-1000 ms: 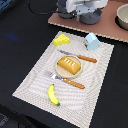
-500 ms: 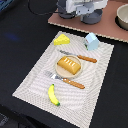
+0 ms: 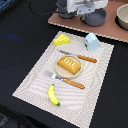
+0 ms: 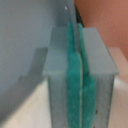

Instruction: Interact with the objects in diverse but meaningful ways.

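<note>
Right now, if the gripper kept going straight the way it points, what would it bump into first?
Hard to say. The gripper looks closed, with only a blurred grey surface beyond it. In the exterior view it sits near a grey pot, so probably that.

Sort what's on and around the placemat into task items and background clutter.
Task items: cheese wedge, milk carton, bread loaf on its plate, banana, knife, fork, grey pot.

Background: striped placemat, bowl, brown board.
</note>
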You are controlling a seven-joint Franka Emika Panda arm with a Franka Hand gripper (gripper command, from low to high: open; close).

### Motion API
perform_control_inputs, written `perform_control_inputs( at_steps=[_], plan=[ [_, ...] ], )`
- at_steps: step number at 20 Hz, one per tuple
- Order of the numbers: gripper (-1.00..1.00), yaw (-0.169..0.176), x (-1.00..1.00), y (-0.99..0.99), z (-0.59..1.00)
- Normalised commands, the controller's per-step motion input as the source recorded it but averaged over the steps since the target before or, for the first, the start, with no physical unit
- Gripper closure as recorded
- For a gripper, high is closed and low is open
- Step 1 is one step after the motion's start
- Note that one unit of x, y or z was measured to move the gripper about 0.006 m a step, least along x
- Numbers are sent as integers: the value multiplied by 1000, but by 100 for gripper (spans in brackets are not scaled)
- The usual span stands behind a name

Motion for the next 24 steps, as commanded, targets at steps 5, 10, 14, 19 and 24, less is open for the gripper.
perform_control_inputs(
  at_steps=[5, 10, 14, 19, 24],
  plan=[
    [100, -17, 0, -577, 873],
    [100, -10, 0, -770, 495],
    [100, 0, -22, -968, 150],
    [100, 0, -164, -965, 10],
    [100, 0, -218, -961, 36]
  ],
)
